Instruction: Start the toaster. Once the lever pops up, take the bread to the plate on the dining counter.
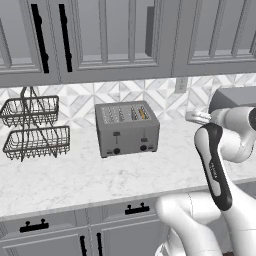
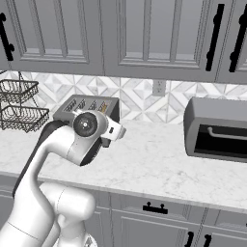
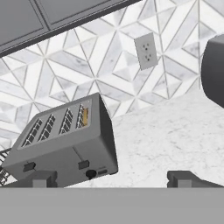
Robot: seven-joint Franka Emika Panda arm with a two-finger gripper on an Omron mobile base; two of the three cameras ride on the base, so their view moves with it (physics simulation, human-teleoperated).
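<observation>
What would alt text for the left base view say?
A grey four-slot toaster sits on a marble counter, bread in its rightmost slot. A wire basket rack stands to its left; the white robot arm rises at lower right.

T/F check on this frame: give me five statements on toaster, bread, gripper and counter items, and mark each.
1. The bread sits in the toaster's rightmost slot. True.
2. The gripper is shut on a lever. False: its jaws stand wide open, apart from the toaster.
3. A two-tier wire basket stands left of the toaster in the left base view. True.
4. The dark oven stands between the basket and the toaster. False: it stands on the counter on the toaster's other side, to its right.
5. The bread lies on the marble counter. False: it is still in its slot.
</observation>
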